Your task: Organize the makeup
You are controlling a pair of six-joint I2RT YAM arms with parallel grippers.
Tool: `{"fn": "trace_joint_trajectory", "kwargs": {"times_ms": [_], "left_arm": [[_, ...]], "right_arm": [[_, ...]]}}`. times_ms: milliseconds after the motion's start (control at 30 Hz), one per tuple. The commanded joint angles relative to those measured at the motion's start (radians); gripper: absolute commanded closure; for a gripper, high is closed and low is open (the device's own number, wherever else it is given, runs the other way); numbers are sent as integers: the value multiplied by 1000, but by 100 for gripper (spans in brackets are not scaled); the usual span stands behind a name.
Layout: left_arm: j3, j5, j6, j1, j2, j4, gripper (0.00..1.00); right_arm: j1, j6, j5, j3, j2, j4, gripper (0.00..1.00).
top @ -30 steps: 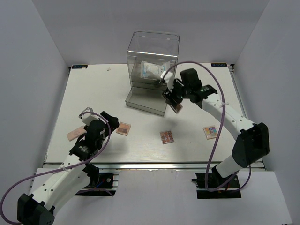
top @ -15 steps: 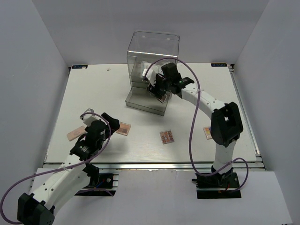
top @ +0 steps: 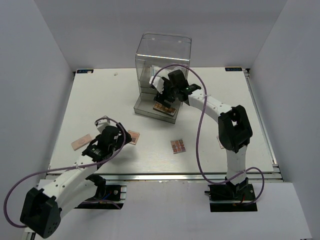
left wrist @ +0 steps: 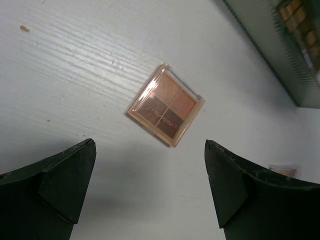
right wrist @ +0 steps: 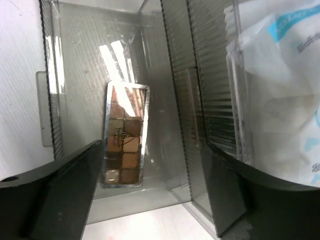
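Note:
A long narrow eyeshadow palette (right wrist: pixel 125 135) lies flat in the pulled-out bottom drawer (right wrist: pixel 80 65) of the clear acrylic box (top: pixel 162 55). My right gripper (right wrist: pixel 152 147) hangs open just over it, touching nothing. A white blue-printed packet (right wrist: pixel 280 85) sits in the compartment above. A brown four-square palette (left wrist: pixel 165 104) lies on the table ahead of my open left gripper (left wrist: pixel 149 145), apart from both fingers. In the top view that palette (top: pixel 132 137) sits just right of the left gripper (top: pixel 119 136). A pink palette (top: pixel 81 142) and a multicoloured one (top: pixel 178 146) lie on the table.
The drawer (top: pixel 145 111) juts toward the table's middle. The right arm (top: pixel 220 107) arches from the near right across to the box. White walls close in the table on the left, back and right.
The right arm swung left with the long palette to the drawer and opened, leaving the palette lying in it. The left gripper shifted a little right toward the brown palette.

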Motion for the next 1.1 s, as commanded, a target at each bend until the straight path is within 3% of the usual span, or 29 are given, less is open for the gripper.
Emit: {"fn": "trace_joint_trajectory", "kwargs": {"times_ms": [0, 133, 333, 500, 767, 1067], "left_arm": [[74, 26, 46, -4, 89, -28, 2], [149, -12, -20, -4, 224, -108, 2], [207, 4, -68, -4, 365, -80, 2], [306, 12, 82, -4, 520, -85, 2], [395, 208, 482, -5, 633, -88, 2], [439, 178, 676, -5, 735, -97, 2]], "right_arm": [[-2, 28, 9, 49, -88, -62, 13], [-18, 128, -37, -57, -294, -52, 11], [-27, 190, -68, -364, -580, -41, 11], [-85, 222, -74, -538, -735, -51, 11], [-228, 285, -161, -584, -798, -74, 11], [-291, 312, -217, -613, -832, -81, 11]]}}
